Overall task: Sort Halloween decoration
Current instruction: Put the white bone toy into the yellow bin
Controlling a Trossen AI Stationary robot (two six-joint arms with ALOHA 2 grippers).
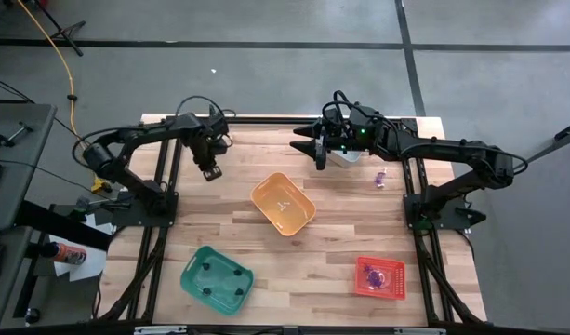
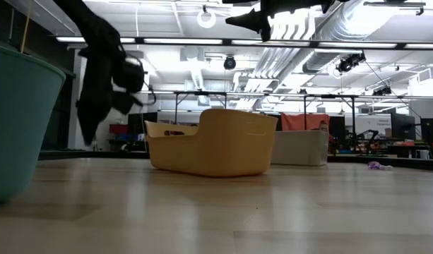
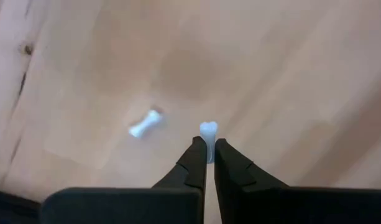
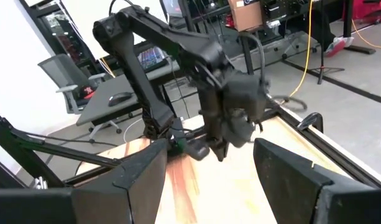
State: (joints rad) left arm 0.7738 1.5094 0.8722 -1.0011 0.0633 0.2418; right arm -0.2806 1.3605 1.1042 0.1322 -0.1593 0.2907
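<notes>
My left gripper [image 3: 207, 147] points straight down over the table's far left part [image 1: 211, 172] and is shut on a small whitish bone-shaped trinket [image 3: 207, 132]. A second whitish bone trinket [image 3: 145, 123] lies flat on the wood beside it. A purple trinket [image 1: 380, 179] lies on the table at the far right, and more purple ones sit in the red bin [image 1: 379, 276]. My right gripper [image 1: 319, 151] hangs open high above the far middle of the table, level, with nothing between its fingers [image 4: 146, 177]. My left gripper pinches the whitish bone trinket between its two fingertips, from above, pointing down. One knobbed end [image 3: 207, 129] sticks out beyond the fingertips; the rest is hidden between them. The trinket appears lifted clear of the wood.
An orange bin [image 1: 283, 203] stands at the table's middle, a green bin [image 1: 217, 277] near the front left, the red bin at the front right. A pale grey bin [image 2: 299, 147] stands at the far side below my right arm. Bare wood lies between them.
</notes>
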